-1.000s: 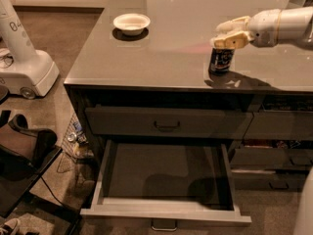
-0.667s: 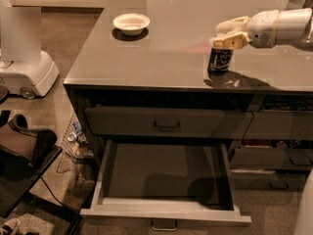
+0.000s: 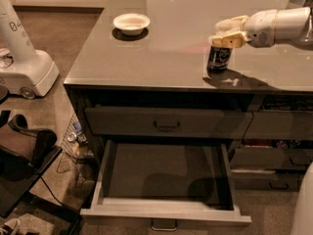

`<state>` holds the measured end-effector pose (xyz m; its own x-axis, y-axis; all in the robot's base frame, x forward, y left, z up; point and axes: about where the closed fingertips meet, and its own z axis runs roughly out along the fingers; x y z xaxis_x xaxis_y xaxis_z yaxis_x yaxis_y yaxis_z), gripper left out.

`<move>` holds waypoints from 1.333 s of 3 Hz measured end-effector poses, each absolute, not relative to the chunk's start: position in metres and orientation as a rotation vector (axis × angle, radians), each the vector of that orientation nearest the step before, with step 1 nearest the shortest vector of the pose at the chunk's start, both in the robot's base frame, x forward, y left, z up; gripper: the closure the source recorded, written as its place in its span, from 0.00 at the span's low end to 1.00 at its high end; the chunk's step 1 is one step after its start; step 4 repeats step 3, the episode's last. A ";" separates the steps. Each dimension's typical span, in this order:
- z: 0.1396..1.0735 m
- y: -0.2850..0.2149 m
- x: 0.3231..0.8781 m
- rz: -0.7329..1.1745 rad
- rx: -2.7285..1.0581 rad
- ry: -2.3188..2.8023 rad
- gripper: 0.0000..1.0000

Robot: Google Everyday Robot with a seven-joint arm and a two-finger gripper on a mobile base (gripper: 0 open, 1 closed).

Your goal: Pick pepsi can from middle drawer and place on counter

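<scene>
counter (image 3: 166, 53): glossy, smooth
pepsi can (image 3: 218, 60): shiny metal
gripper (image 3: 224, 39): smooth pale plastic, at pepsi can's top
middle drawer (image 3: 166, 211): matt

The white arm (image 3: 279, 26) comes in from the two-o'clock edge, lying nearly level and pointing toward nine o'clock. Its pale yellow gripper (image 3: 222, 39) sits at about two o'clock, tipped slightly downward.
</scene>
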<state>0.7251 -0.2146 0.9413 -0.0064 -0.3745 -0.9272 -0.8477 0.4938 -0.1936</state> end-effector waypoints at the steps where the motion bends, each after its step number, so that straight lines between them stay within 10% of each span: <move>1: 0.940 -0.211 0.726 0.526 -1.079 1.603 0.16; 2: 0.939 -0.208 0.727 0.531 -1.082 1.602 0.00; 4: 0.939 -0.208 0.727 0.531 -1.082 1.602 0.00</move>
